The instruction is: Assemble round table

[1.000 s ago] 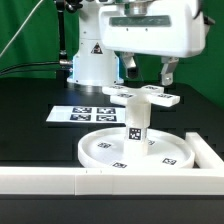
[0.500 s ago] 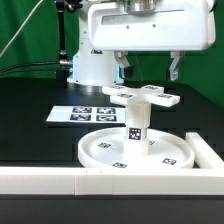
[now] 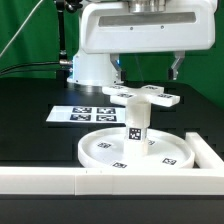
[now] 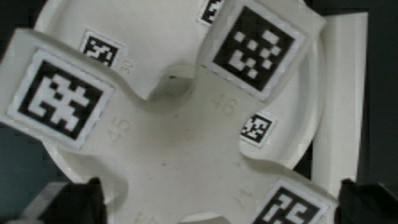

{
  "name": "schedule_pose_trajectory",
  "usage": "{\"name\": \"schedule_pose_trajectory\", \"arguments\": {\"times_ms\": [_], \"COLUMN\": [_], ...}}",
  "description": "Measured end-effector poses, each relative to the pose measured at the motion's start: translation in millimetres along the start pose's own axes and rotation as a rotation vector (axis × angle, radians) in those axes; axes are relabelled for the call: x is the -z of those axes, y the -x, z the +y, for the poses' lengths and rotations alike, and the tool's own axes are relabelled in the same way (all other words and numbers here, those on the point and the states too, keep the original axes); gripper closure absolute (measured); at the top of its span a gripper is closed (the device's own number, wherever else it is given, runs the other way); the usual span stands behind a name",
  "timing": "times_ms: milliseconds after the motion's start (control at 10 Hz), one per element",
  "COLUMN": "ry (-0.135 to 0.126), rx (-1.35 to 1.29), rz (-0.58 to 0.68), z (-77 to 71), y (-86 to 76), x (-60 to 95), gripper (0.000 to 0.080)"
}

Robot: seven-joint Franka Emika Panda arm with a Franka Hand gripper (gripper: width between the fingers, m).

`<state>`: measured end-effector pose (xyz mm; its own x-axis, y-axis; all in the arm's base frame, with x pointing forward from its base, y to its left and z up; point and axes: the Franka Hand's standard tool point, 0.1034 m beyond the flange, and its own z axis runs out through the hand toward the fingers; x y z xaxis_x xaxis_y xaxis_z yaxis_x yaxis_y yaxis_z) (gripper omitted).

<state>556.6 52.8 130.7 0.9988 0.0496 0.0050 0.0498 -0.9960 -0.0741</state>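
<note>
The black table (image 3: 30, 100) fills most of the exterior view, with a green backdrop (image 3: 25, 30) behind it. The white arm base (image 3: 90, 65) stands at the far side, toward eleven o'clock from the disc.

The gripper (image 3: 147, 76) hangs at twelve o'clock, directly over the assembly, and its wide white body covers the upper part of the picture. The jaws are spread fully apart and hold nothing. One finger comes down toward eleven o'clock of the cross and the other toward one o'clock. Both tips are just above the level of the cross and do not seem to touch it. In the wrist view the two dark fingers (image 4: 71, 198) show at one edge of the picture, on either side of the cross and well apart.

A white rail (image 3: 50, 182) runs along the near edge of the table, at six o'clock from the disc and just beside its rim. A second stretch of it passes the disc at three o'clock.

The disc (image 3: 165, 152) lies flat on the table, rim up, with small tags on its floor. The marker board (image 3: 85, 113) lies flat toward ten o'clock from the disc, near it but apart.

The cross (image 3: 150, 95) lies level and appears to rest on the top of the post. In the wrist view the cross (image 4: 178, 120) fills nearly the whole picture, with large tags on its arms, and it hides the post below.

The post (image 3: 136, 124) stands upright near the middle of the disc, with tags on its side.
</note>
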Motion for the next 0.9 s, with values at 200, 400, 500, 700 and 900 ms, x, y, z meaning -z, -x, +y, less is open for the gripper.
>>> {"name": "schedule_pose_trajectory", "arguments": {"times_ms": [200,400,500,700,900], "ry": [0.007,0.011,0.024,0.07,0.093], "rx": [0.127,0.27,0.346,0.612,0.833], "rz": [0.015,0.013,0.011,0.002,-0.016], "z": [3.7,4.9,5.2,5.1,0.4], "y": [-0.6,-0.5,-0.8,-3.1,-2.8], "x": [0.5,-0.2,0.0,1.0,-1.7], "gripper": [0.0151,0.0151,0.0151,0.0151,0.0151]}}
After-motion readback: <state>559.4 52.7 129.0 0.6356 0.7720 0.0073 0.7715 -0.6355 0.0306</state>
